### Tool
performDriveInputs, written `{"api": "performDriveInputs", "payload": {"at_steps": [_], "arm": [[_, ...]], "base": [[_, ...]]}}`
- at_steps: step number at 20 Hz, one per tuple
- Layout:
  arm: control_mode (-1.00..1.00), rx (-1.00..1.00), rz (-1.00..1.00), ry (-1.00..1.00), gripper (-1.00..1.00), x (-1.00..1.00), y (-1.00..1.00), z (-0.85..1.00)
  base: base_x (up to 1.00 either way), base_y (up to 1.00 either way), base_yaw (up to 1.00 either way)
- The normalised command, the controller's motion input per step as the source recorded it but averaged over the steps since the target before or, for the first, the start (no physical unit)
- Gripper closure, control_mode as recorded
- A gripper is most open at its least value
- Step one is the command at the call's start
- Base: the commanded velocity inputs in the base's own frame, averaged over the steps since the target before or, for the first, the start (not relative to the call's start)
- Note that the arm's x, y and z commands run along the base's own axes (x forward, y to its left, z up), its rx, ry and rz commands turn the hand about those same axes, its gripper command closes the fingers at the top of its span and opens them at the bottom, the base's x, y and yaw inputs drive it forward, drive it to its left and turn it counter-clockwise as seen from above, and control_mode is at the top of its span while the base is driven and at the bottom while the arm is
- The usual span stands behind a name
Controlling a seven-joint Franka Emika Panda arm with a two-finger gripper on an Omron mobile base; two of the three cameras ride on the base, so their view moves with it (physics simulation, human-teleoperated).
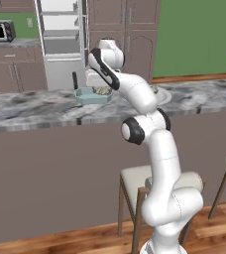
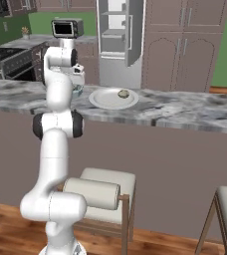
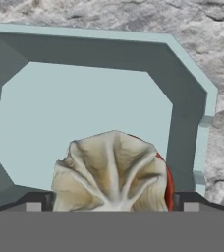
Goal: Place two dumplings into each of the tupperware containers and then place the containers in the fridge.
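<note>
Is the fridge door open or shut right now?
Open: the fridge shows its bare inner shelves, with the door swung aside.

No readable text, label, brand or number appears anywhere.

I see a matt, smooth teal plastic tupperware container (image 3: 84, 106) on the polished grey marble worktop (image 3: 133, 15). The dumpling (image 3: 111, 172) inside looks doughy, with pleated, dull folds. The plate (image 2: 105, 99) reads as glossy white ceramic, the floor (image 1: 45, 243) as varnished wood.
</note>
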Motion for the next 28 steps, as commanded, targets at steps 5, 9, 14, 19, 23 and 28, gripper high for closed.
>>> {"api": "performDriveInputs", "payload": {"at_steps": [5,9,14,19,23,28], "arm": [[-1.00,0.00,0.00,0.00,-1.00,-0.02,0.00,0.00],[-1.00,0.00,0.00,0.00,-1.00,0.00,0.00,0.00],[-1.00,0.00,0.00,0.00,-1.00,0.00,0.00,0.00],[-1.00,0.00,0.00,-0.13,-1.00,0.00,0.00,0.00],[-1.00,0.00,0.00,-0.15,-1.00,0.00,0.00,0.00],[-1.00,0.00,-0.01,-0.02,-1.00,-0.08,-0.35,0.14]], "base": [[0.00,0.00,0.00],[0.00,0.00,0.00],[0.00,0.00,0.00],[0.00,0.00,0.00],[0.00,0.00,0.00],[0.00,0.00,0.00]]}}
